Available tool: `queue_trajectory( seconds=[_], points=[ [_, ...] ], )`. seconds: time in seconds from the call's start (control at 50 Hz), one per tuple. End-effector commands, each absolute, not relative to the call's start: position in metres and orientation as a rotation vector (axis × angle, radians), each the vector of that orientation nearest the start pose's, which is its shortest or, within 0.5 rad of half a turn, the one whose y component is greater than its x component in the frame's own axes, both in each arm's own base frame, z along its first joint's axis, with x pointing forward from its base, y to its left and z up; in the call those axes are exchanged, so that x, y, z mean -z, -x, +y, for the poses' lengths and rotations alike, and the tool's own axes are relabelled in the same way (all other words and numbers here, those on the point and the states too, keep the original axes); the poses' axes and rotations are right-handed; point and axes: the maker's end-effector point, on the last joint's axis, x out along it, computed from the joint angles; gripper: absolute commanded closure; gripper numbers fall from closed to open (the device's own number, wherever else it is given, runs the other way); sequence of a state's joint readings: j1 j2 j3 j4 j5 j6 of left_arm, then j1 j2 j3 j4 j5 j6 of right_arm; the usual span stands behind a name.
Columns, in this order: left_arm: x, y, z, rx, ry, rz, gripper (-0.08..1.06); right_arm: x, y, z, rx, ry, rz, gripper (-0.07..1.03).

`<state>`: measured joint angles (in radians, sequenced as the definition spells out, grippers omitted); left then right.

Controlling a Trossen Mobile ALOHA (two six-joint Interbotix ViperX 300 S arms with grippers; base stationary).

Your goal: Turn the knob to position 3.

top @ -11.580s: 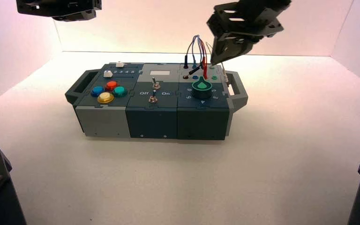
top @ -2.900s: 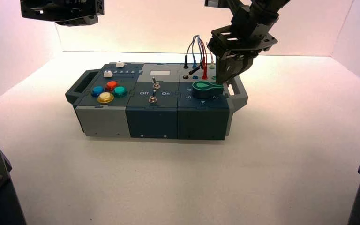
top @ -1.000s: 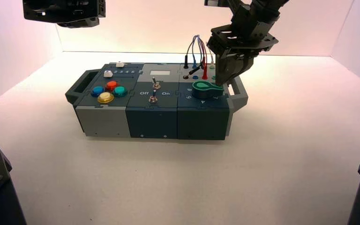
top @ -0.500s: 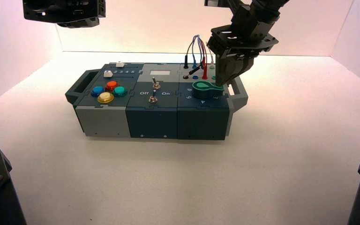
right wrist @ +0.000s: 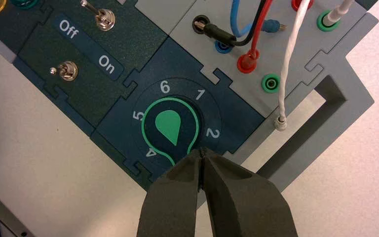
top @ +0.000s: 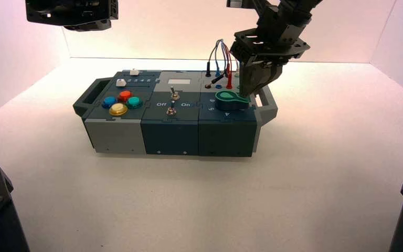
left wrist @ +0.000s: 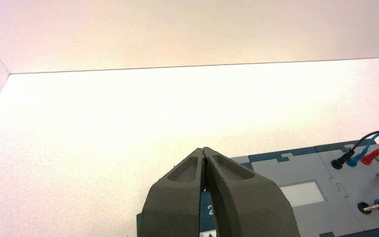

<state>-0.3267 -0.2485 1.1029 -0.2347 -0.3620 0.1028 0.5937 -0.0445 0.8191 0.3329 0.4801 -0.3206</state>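
Right wrist view: right tool (right wrist: 202,154), fingers pressed together, touches knob (right wrist: 170,128) pointer tip.

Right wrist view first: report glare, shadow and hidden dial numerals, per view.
Right wrist view: knob shows no glare; the right end effector covers the spot between 2 and 4. High view: soft shadow before the box. Left wrist view: bright floor beyond the left end effector.
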Motion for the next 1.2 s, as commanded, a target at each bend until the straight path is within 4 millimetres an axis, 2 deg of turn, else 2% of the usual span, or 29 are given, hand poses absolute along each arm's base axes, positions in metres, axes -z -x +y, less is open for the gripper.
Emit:
queue_trajectory(
  seconds=[0.02,0.14,0.5,0.66,0.82,1.0,1.2],
  points=[
    [-0.134,-0.331,-0.098,0.216,0.016,0.466,1.01,-0.066,-0.255,0.208,-0.670,0.283,1.181,0.99],
    [-0.134,-0.331,-0.097,0.215,0.015,0.467,1.01,-0.066,-0.255,0.207,-0.671,0.285,1.182,0.99],
    [-0.135,-0.331,-0.097,0.215,0.017,0.466,1.01,-0.068,-0.272,0.189,-0.610,0.251,1.174,0.99],
    [-0.135,-0.330,-0.098,0.217,0.017,0.466,1.01,-0.073,-0.278,0.188,-0.600,0.240,1.156,0.99],
    [-0.135,-0.331,-0.097,0.215,0.016,0.466,1.01,-0.089,-0.286,0.192,-0.608,0.234,1.107,0.99],
    [-0.134,-0.330,-0.098,0.216,0.016,0.467,1.01,-0.123,-0.293,0.197,-0.625,0.220,1.023,0.99],
    [-0.134,-0.331,-0.098,0.216,0.015,0.467,1.01,-0.145,-0.296,0.189,-0.614,0.215,0.967,0.99]
  ],
)
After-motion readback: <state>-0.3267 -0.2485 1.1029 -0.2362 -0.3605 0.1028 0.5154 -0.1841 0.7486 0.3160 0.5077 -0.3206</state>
